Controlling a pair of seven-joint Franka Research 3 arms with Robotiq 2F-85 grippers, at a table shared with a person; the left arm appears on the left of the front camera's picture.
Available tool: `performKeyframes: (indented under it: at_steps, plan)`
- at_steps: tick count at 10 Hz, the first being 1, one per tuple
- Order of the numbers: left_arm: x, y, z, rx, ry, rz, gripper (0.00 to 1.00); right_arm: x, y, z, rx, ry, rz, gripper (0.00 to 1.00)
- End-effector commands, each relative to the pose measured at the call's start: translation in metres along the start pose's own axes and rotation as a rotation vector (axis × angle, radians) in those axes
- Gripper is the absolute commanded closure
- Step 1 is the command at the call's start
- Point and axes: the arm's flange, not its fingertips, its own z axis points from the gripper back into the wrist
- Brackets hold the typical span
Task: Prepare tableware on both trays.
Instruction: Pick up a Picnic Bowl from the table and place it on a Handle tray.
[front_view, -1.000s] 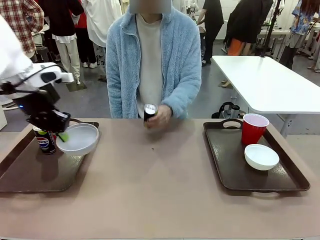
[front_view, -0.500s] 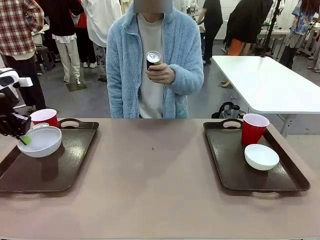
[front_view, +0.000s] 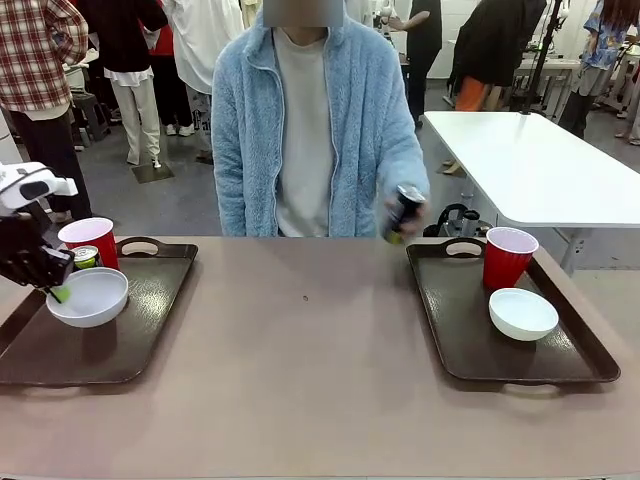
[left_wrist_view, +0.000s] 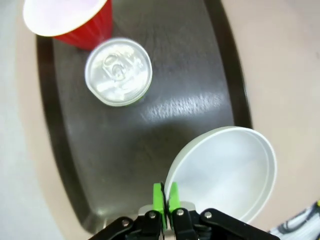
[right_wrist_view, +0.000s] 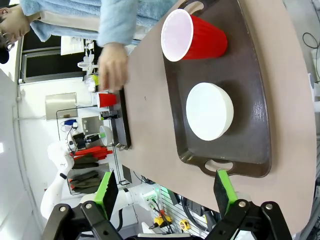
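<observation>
**Left bowl low over its tray, second can coming to the right tray**

In my left wrist view the 2 green pads (left_wrist_view: 159, 199) are pressed together on the rim of the white bowl (left_wrist_view: 225, 172), so the left gripper (front_view: 57, 291) has the bowl pinched by its edge. From the fingers, the bowl hangs out toward the tray's inner side, low over the left tray (front_view: 140, 330); I cannot tell if it touches the floor already. Just behind it stand a soda can (front_view: 85, 257) and a red cup (front_view: 90, 240), close to each other.

The right gripper (right_wrist_view: 165, 192) is wide open and holds nothing. It hovers on my side of the right tray (right_wrist_view: 255, 125), which carries 1 red cup (right_wrist_view: 195, 37) and 1 bowl (right_wrist_view: 210, 111), near each other.

The person's hand (front_view: 400, 212) holds the second can (front_view: 404, 205) tilted, just beside the right tray's far left corner. I judge this hand is nearer to that tray's free floor than my right fingers, so the can is theirs to place.
</observation>
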Motion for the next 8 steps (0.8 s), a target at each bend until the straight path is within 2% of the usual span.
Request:
performKeyframes:
  at_steps: [1, 5, 6, 7, 8]
  plan:
    - [-0.008, -0.003, -0.044, 0.013, -0.008, 0.049, 1.00, 0.001, 0.001, 0.002, -0.005, 0.013, -0.002, 0.00]
    - [-0.009, -0.009, -0.075, 0.011, 0.027, 0.056, 1.00, 0.001, 0.001, 0.002, -0.005, 0.013, -0.002, 0.00]
    - [-0.011, -0.010, -0.075, 0.001, 0.039, 0.054, 0.94, 0.001, 0.001, 0.002, -0.005, 0.013, -0.002, 0.00]
    - [-0.010, -0.010, -0.074, -0.006, 0.046, 0.053, 0.36, 0.001, 0.001, 0.002, -0.005, 0.013, -0.002, 0.00]
    - [-0.010, -0.010, -0.071, -0.011, 0.045, 0.056, 0.34, 0.001, 0.001, 0.002, -0.005, 0.013, -0.002, 0.00]
